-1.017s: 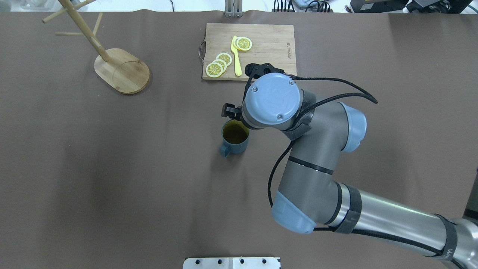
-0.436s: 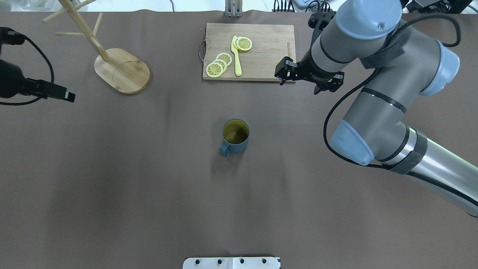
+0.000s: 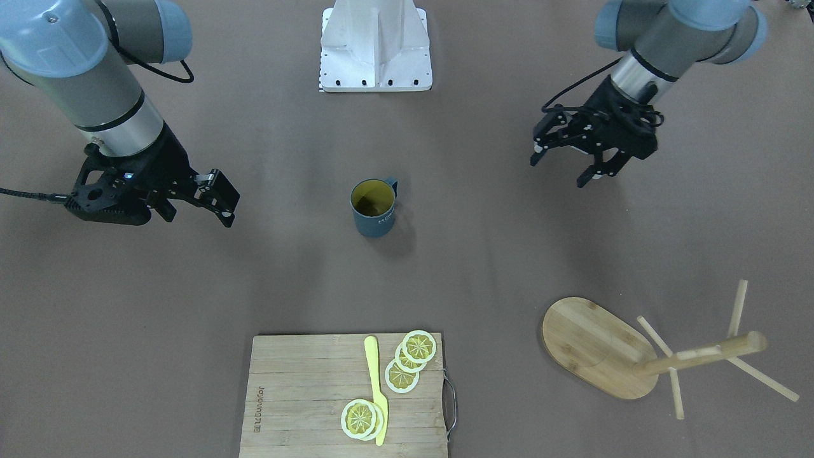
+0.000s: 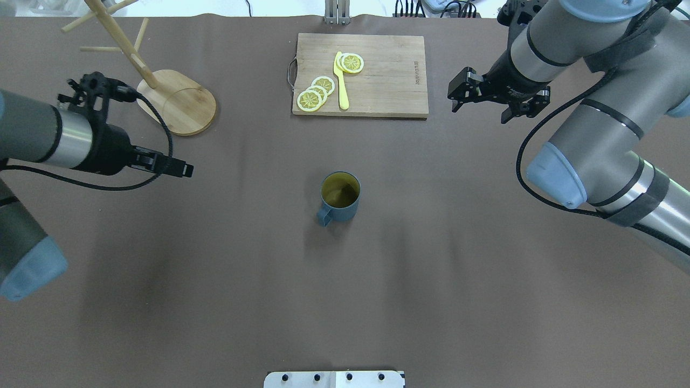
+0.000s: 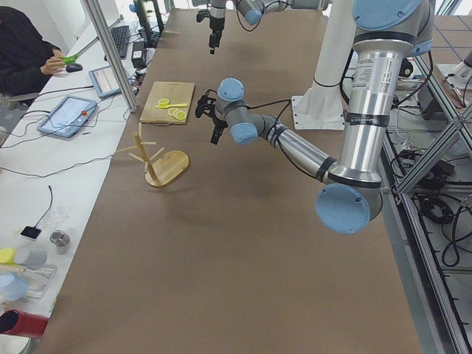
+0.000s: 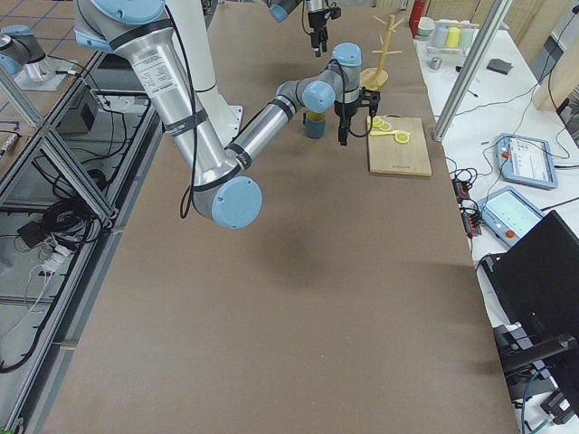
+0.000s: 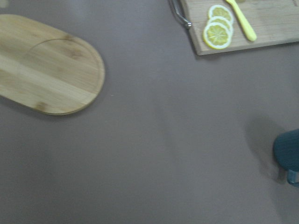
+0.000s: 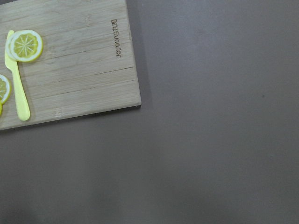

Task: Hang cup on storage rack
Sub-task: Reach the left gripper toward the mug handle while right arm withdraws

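Starting at the left pincer [image 3: 557,172]: its fingers are spread wide with nothing between them, and it hangs above the surface [image 4: 226,280]. This is the one I'd work with, since the rack is on its side. Inward from it, well apart, the cup [image 4: 339,196] stands upright on the bare surface with its mouth up. Its handle [image 4: 322,216] is turned back toward the robot and a little toward this pincer. Outward and farther from the robot, near the pincer, the storage rack [image 4: 178,102] stands upright on its oval base. Thin pegs [image 3: 738,308] angle up off the post [image 4: 123,46], and none of them carries anything.

Over to the right pincer [image 4: 478,112]: it is also spread wide and empty, up in the air on the cup's far side and well apart from it. The cutting board [image 4: 377,81] with its lemon slices [image 4: 315,92] and yellow knife [image 4: 340,81] lies near its inner side. I read that one as out of this job.

So the step in hand is the reach and grasp, and nothing of the hanging is done yet. My plan is to bring the left pincer over the cup and square it to the rim. Then I come down with one finger inside and one outside, on a stretch of wall away from the handle, so the loop is free for a peg. If I come in crooked, a finger could clip the rim and tip the cup. The wall looks smooth, so I'd close firmly and lift straight up before swinging toward the rack.
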`<state>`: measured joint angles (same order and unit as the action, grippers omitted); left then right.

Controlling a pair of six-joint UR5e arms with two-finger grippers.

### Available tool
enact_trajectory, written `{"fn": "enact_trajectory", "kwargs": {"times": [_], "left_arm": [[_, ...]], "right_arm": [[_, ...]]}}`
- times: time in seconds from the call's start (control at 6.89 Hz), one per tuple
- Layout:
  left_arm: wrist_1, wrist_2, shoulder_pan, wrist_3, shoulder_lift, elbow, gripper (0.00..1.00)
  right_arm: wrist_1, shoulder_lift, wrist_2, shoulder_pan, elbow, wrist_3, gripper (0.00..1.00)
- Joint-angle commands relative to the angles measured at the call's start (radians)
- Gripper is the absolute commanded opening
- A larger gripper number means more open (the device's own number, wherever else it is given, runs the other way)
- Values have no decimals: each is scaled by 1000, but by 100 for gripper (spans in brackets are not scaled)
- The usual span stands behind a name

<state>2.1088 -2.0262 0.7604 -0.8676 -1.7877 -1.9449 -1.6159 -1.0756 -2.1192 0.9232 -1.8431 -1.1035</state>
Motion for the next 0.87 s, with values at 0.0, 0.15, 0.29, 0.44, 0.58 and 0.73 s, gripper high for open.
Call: {"fn": "enact_trajectory", "kwargs": {"times": [0.0,0.15,0.29,0.44,0.58,0.73], "left_arm": [[3,160,-174,12,-169,75,97],[47,159,-180,7,-221,146,97],[150,155,-181,9,-210,187,97],[184,155,-184,10,-211,216,97],[184,162,-203,47,-220,212,97],[198,172,-222,105,-219,210,97]], "right_arm": [[2,-46,-19,38,1,72,100],[2,-53,-22,42,1,74,100],[2,-58,-22,45,2,76,100],[2,-63,-22,48,2,83,100],[2,-67,-37,57,4,94,100],[2,-81,-41,66,4,105,100]]}}
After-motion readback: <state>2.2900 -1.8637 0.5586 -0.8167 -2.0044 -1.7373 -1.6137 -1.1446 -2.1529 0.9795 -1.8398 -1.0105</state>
